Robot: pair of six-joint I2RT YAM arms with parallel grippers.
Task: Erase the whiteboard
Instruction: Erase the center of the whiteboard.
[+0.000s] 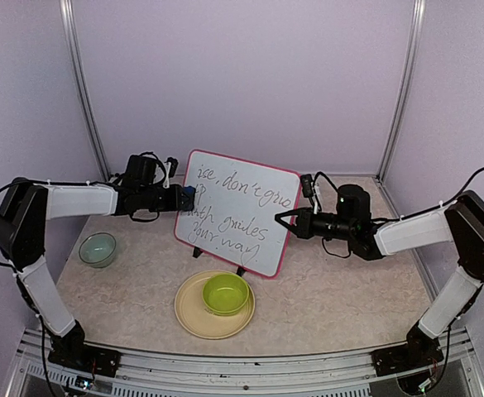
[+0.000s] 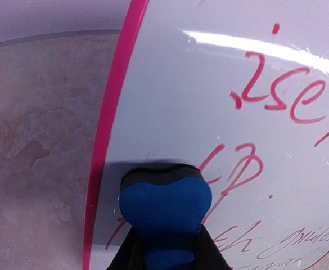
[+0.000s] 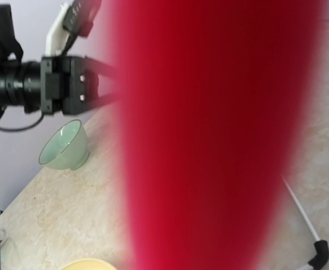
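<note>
Plainly the whiteboard [image 1: 237,211] stands near the middle of the worktop [image 1: 349,289], leaning back on two small black feet [image 1: 197,252], its face covered in handwriting except a bare patch at its 9 o'clock edge. It looks light and stiff, with a glossy, slippery face, and on such small feet it would probably skid or tip under a sideways push. The rounded pink frame [image 1: 289,217] seems the sensible place to hold it, since the face offers no purchase.

The left claw [image 1: 184,198] is clamped on a blue eraser [image 2: 164,208], whose soft foam bulges between the fingers. The eraser's dark pad is pressed against the board just inside the frame at 9 o'clock.

The right claw [image 1: 287,220] sits at the board's 3 o'clock edge. Its own camera shows a red blur of frame very close up, so I cannot tell whether it grips the frame or merely straddles it.

A yellow plate [image 1: 188,310] carrying a green bowl [image 1: 226,293] lies at the board's 6 o'clock. A pale bowl [image 1: 98,249] sits well apart at 8 o'clock.
</note>
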